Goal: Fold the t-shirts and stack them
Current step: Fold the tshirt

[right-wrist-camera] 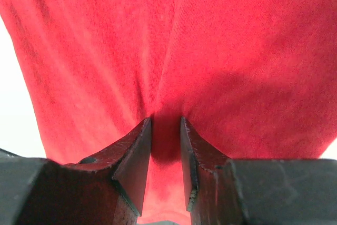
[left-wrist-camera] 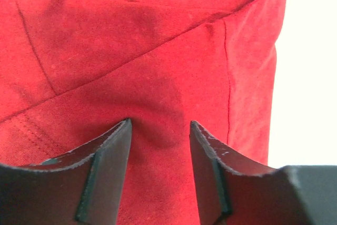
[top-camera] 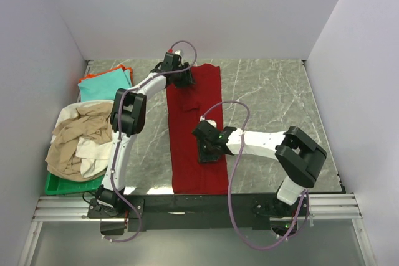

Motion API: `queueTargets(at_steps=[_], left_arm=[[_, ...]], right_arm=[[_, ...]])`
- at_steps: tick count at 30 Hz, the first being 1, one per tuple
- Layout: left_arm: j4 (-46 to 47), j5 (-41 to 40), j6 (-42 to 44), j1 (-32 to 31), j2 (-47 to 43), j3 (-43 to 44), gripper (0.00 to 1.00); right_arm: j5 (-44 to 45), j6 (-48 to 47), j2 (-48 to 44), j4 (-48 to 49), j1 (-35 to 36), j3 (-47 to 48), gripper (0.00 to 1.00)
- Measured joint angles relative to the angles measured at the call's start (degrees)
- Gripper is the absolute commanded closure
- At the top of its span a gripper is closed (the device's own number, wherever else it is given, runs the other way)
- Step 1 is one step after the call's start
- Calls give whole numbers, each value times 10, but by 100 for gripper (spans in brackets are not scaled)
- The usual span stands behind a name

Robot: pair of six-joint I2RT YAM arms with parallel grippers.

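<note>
The top camera sits high above and behind the arm bases, angled down, so the whole table [top-camera: 268, 91] fits, near edge at the bottom. Left wrist cam looks past the left gripper [left-wrist-camera: 159, 126], super close on the dark red t-shirt [left-wrist-camera: 131, 67] by the far edge. Right wrist cam is just as tight past the right gripper [right-wrist-camera: 166, 120], over the shirt's middle stretch. That shirt's what all three views share.
</note>
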Motion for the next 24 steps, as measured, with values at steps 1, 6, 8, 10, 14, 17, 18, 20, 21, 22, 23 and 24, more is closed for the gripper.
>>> queueTargets(at_steps=[1, 6, 8, 10, 14, 17, 18, 20, 21, 22, 23, 24], left_arm=[[2, 2, 0, 0, 0, 0, 43], [8, 3, 3, -2, -5, 0, 37], [8, -2, 8, -3, -23, -9, 36], [7, -8, 12, -5, -59, -33, 35], [21, -25, 14, -11, -179, -110, 34], [54, -48, 15, -22, -316, -215, 33], [62, -60, 14, -27, -368, -260, 33], [75, -80, 10, -38, -457, -339, 33], [84, -92, 8, -47, -508, -390, 32], [82, -101, 5, -52, -538, -422, 32], [89, -116, -3, -65, -579, -470, 32], [86, -127, -10, -73, -604, -504, 32]], right_arm=[[0, -2, 0, -8, 2, 5, 64], [3, -8, -19, -41, 12, 26, 62], [3, -10, -45, -49, 14, 26, 61], [7, -15, -77, -60, 15, 26, 60], [21, -19, -120, -77, 16, 27, 59], [33, -19, -134, -94, 16, 24, 59], [35, -19, -138, -97, 15, 19, 59], [36, -18, -149, -103, 16, -1, 59], [36, -17, -154, -106, 16, -15, 58], [35, -16, -159, -112, 16, -29, 56], [33, -13, -165, -116, 16, -46, 54], [31, -10, -171, -120, 16, -61, 53]])
